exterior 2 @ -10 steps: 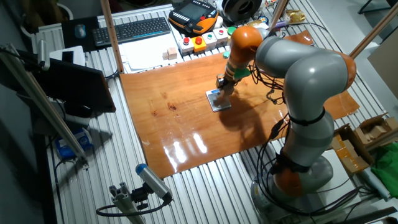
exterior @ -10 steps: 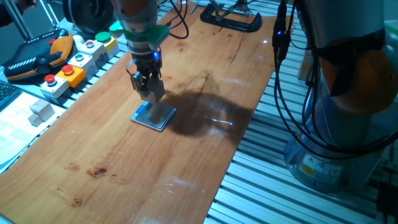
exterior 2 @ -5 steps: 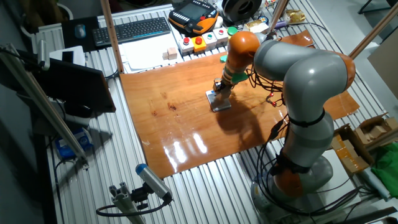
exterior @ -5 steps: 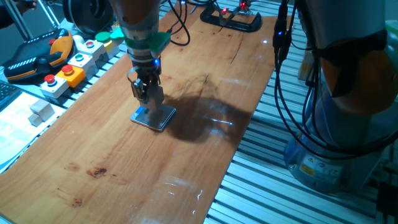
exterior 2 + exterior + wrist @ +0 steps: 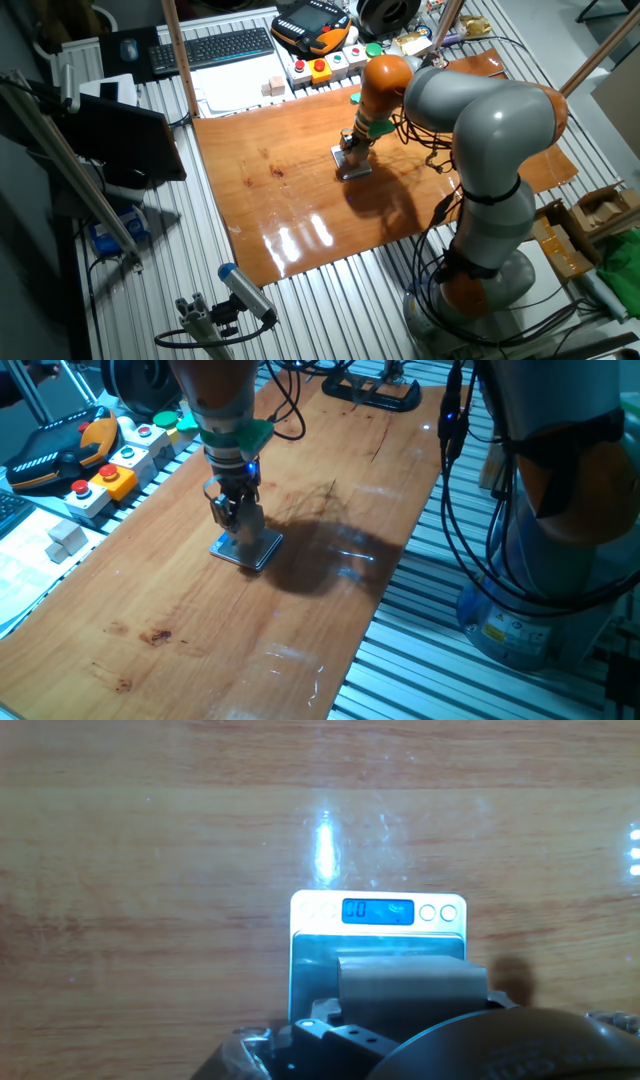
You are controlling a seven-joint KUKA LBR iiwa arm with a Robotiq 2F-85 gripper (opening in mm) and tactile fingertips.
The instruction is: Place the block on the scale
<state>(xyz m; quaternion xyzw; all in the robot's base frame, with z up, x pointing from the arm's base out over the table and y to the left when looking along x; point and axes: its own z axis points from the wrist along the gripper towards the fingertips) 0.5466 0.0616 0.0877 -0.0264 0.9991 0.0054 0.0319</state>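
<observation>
The scale lies on the wooden table, its lit blue display on the far side in the hand view. The block, pale and plain, hangs right over the scale's plate, between the fingers. In one fixed view my gripper points straight down, its tips just above the scale. The other fixed view shows the gripper over the scale too. In both fixed views the block shows below the fingers. The gripper is shut on it.
A whitish cube rests on paper at the left, beside coloured button boxes. A black clamp is fixed at the table's far end. A keyboard and two small cubes lie beyond the board.
The gripper with the block has come down a little and shifted slightly, now closer to the scale's plate.
</observation>
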